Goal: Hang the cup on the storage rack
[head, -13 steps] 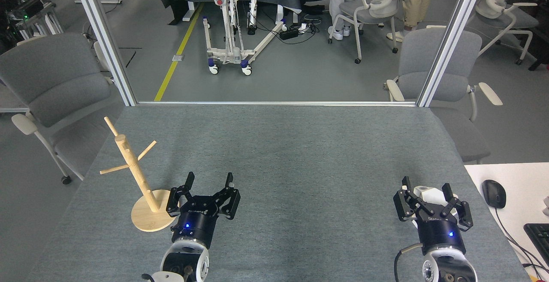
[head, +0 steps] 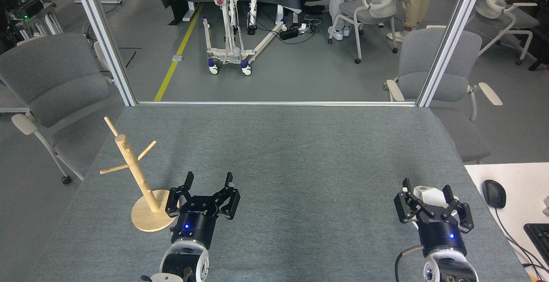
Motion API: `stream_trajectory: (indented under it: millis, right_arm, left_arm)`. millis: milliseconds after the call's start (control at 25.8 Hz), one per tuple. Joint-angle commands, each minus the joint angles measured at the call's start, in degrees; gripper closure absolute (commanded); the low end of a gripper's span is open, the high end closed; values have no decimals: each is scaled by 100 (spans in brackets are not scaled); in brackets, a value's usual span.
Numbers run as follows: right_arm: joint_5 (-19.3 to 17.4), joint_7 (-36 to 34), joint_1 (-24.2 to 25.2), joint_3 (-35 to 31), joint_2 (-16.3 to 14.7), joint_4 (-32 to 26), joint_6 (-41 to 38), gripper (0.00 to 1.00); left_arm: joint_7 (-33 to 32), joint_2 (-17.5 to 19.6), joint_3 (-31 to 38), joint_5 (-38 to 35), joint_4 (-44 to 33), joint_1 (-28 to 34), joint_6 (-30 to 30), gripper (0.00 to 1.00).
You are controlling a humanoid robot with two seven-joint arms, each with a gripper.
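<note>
Two grippers, one cup, one storage rack with three pegs: that was the full count in the head view. The right gripper (head: 426,187) had not moved since half a second earlier, still above the cup (head: 430,196), open fingers over the white faceted body. Whether the pads were actually touching the cup I couldn't tell; the jaws stood apart, so I'd call it an approach, not a grasp. The cup sat on the grey bench (head: 300,153) at the near right, close to the edge. The left gripper (head: 209,182) had not moved: fingers spread wide, empty, parked just right of the rack's disc base. The storage rack (head: 136,175) stood at the near left of the bench, well apart from the cup, all three pegs bare. My read: the task was at the pick stage, with nothing hung yet. Next would need a move down to the cup and a firm close, then a long carry across the bench.
</note>
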Motion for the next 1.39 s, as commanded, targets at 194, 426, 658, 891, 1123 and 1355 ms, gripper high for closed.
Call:
stream_trajectory:
  millis: [194, 426, 658, 891, 1123, 1355]
  right_arm:
    - [-19, -26, 447, -454, -232, 61, 18, 0]
    - [86, -26, 500, -454, -426, 570, 36, 0]
    - [218, -26, 412, -436, -443, 940, 53, 0]
    - [218, -26, 377, -436, -443, 1080, 62, 0]
    - [218, -26, 228, -392, -522, 1168, 80, 0]
    - [218, -26, 175, -375, -540, 1212, 71, 0]
  left_arm:
    - [-7, 5, 6, -1, -231, 14, -14, 1]
    - [-7, 5, 15, -1, -266, 23, 39, 1]
    - [1, 5, 23, -1, -257, 110, 48, 1]
    - [-7, 5, 23, -1, -248, 110, 48, 1]
    - [-7, 5, 23, -1, -248, 102, 56, 1]
    - [-7, 5, 32, -1, -240, 102, 56, 1]
